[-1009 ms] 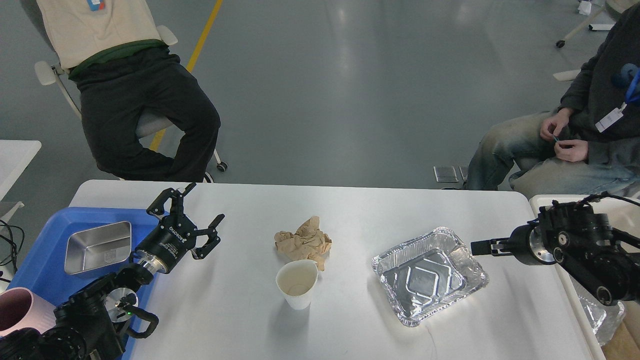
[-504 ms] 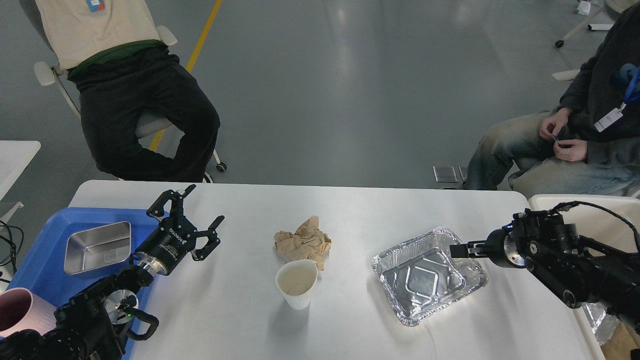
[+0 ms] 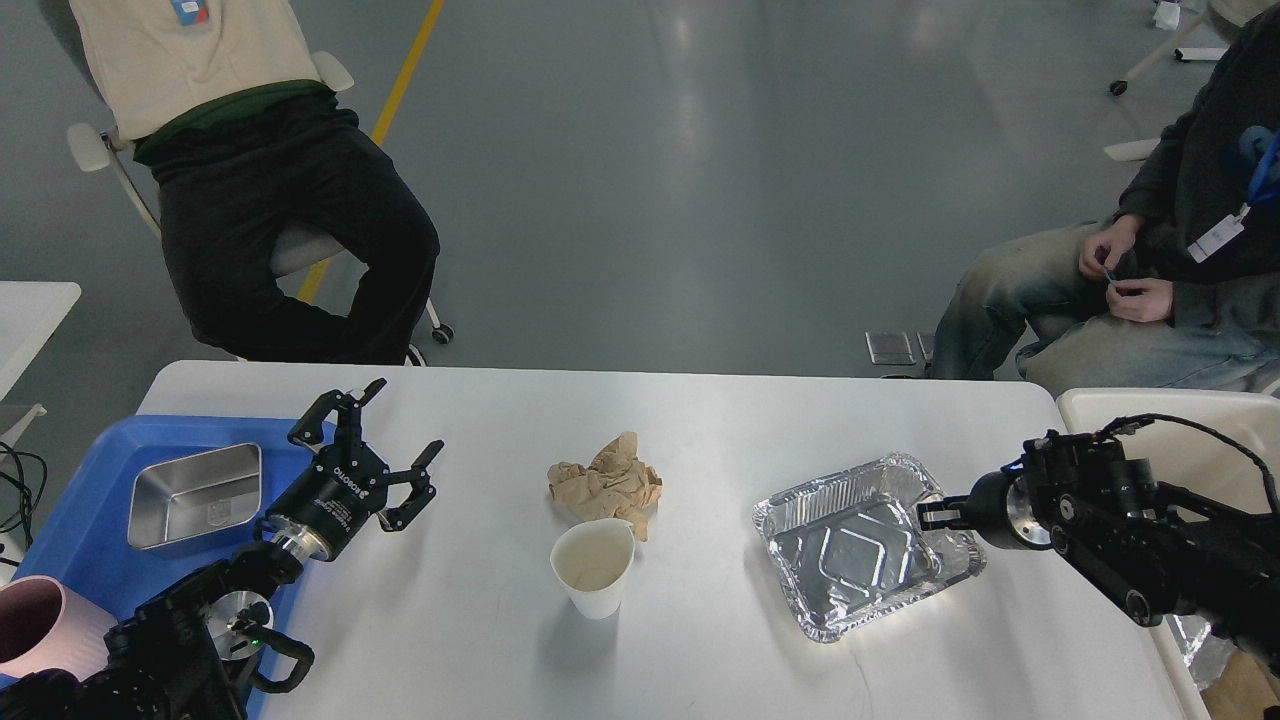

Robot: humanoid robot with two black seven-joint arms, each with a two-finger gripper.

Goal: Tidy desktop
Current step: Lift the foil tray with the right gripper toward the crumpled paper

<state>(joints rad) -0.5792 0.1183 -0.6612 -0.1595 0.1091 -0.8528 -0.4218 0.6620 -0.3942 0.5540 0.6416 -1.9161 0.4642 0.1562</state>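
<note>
Counter: white top with rounded corners, fills the lower half of the view; loose items lie across its middle and right.
Foil tray: on the right part of the counter, long axis running left-near to right-far, near corner close to the front edge.
Right end effector: at the foil tray's right rim, pointing left; closed, grasping the rim.
Left end effector: released, fingers spread, above the counter's left part beside the blue bin.
Paper cup: upright at centre, just in front of the crumpled paper.
Nearer arm: right arm for the foil tray; the cup and paper lie between both.
Open room: bare counter left and in front of the foil tray; a white bin edge close on its right.
</note>
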